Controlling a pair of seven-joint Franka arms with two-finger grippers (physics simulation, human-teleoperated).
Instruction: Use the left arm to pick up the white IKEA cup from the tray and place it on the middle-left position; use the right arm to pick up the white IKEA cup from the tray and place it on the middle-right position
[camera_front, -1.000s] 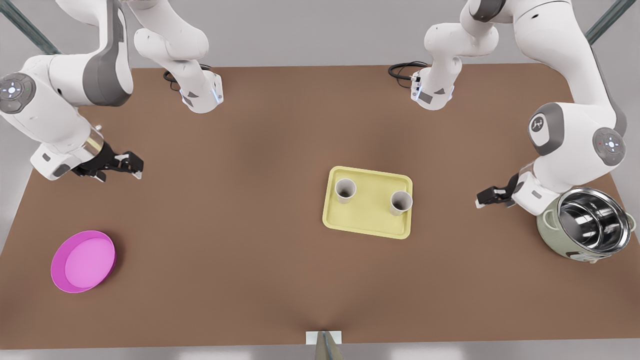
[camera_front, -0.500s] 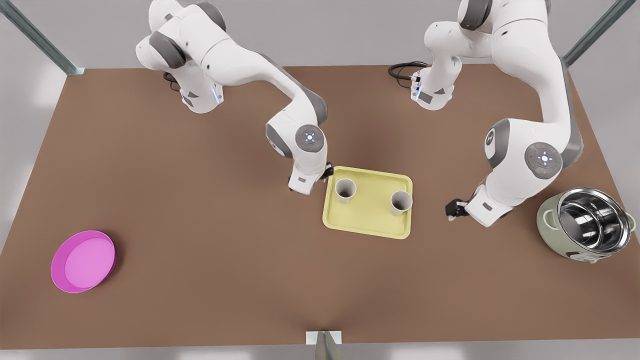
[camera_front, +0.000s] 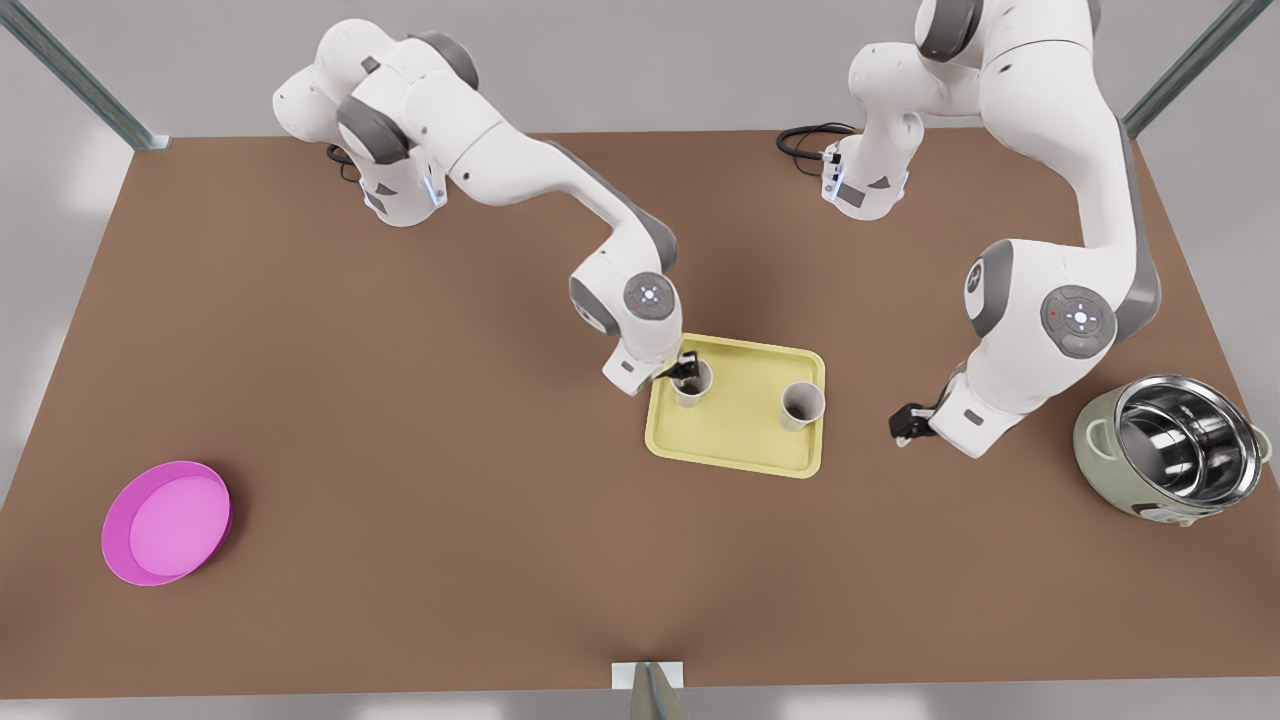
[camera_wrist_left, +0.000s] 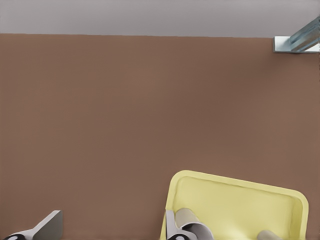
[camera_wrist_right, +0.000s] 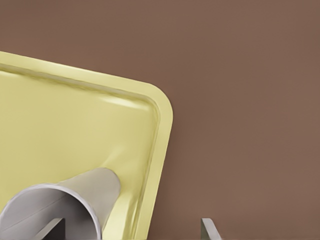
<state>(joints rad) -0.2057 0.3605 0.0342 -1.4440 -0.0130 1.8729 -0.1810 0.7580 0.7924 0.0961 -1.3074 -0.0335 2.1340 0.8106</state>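
The pale yellow tray (camera_front: 740, 440) lies right of the table's middle with two white cups standing on it. My left gripper (camera_front: 683, 372) is open at the rim of the left cup (camera_front: 694, 390). In the left wrist view one fingertip (camera_wrist_left: 170, 226) stands against this cup (camera_wrist_left: 191, 220), which is outside the gap, by the tray (camera_wrist_left: 235, 200). My right gripper (camera_front: 903, 428) hovers open off the tray's right edge, apart from the right cup (camera_front: 802, 404). In the right wrist view that cup (camera_wrist_right: 70, 200) sits ahead of the open gripper (camera_wrist_right: 130, 232) on the tray (camera_wrist_right: 75, 125).
A steel pot in a pale green cooker (camera_front: 1175, 445) stands at the front view's right edge, close to the right of the right arm. A magenta-pink plate (camera_front: 167, 521) lies at the near left. Black cables (camera_front: 805, 140) coil by the right arm's base. Bare brown tabletop spreads on both sides of the tray.
The left arm swung from the table's far left across to the tray and brought its gripper to the left cup. The right arm shifted left toward the tray, then nearly stopped.
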